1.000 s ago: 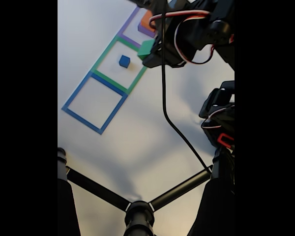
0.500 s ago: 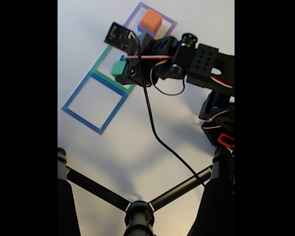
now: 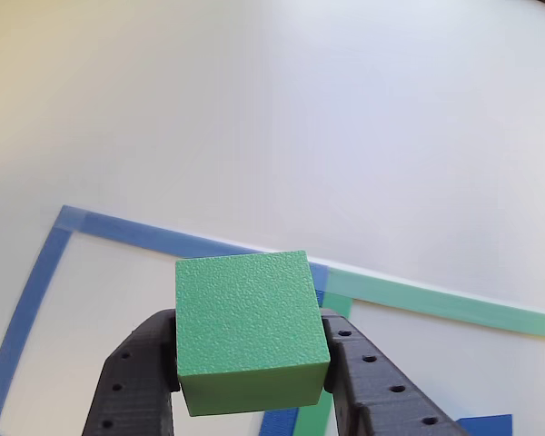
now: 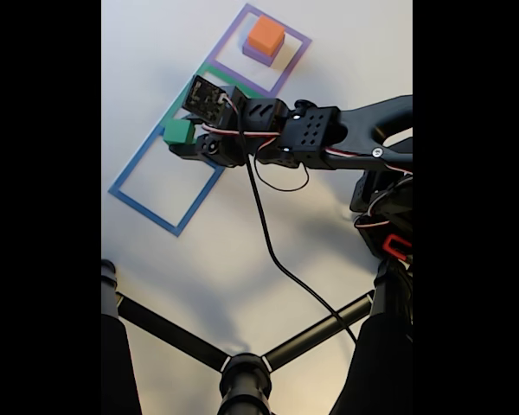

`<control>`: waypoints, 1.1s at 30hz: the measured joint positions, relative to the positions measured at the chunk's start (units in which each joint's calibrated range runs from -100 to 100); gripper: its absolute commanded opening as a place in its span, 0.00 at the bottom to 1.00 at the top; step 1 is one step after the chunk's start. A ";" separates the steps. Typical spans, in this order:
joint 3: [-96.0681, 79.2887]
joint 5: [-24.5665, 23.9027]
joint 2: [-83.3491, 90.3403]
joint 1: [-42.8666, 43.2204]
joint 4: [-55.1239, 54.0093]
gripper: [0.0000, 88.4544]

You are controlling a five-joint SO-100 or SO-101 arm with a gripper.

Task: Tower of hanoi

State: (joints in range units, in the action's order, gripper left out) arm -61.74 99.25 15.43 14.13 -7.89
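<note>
In the other view, the hand (image 3: 252,386) pinches the green block (image 3: 250,331) between its two dark perforated fingers (image 3: 132,381), one pressed to each side of the block, with the block's pebbled top face turned toward the camera. The block sits raised above the white bench (image 3: 272,109). Below it runs the blue tape outline (image 3: 36,282), whose top edge passes behind the block, and to the right the green tape outline (image 3: 436,300) begins where the two outlines share a border. At the bottom right edge of this view a small patch of the blue cube (image 3: 484,424) shows inside the green outline. In the fixed view, the arm (image 4: 329,138) reaches in from the right and stretches toward the left across the row of taped squares, a black cable (image 4: 264,233) hanging from it down toward the tripod legs (image 4: 242,359) in the foreground. The hand (image 4: 183,138) holds the green block (image 4: 178,131) at its left end, over the boundary between the green outline (image 4: 177,105) and the blue outline (image 4: 156,203), at the blue square's upper corner. Farther up, inside the purple tape outline (image 4: 290,60), the orange block (image 4: 265,36) rests on top of the flat purple block (image 4: 255,55), well apart from the hand.
</note>
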 measured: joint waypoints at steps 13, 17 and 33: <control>-5.67 0.00 -9.16 5.59 -16.03 0.09; -5.59 0.00 -14.46 5.59 -20.49 0.09; -4.21 -0.19 -23.46 8.59 -27.59 0.09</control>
State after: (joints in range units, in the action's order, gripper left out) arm -65.95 99.06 -8.03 22.72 -35.49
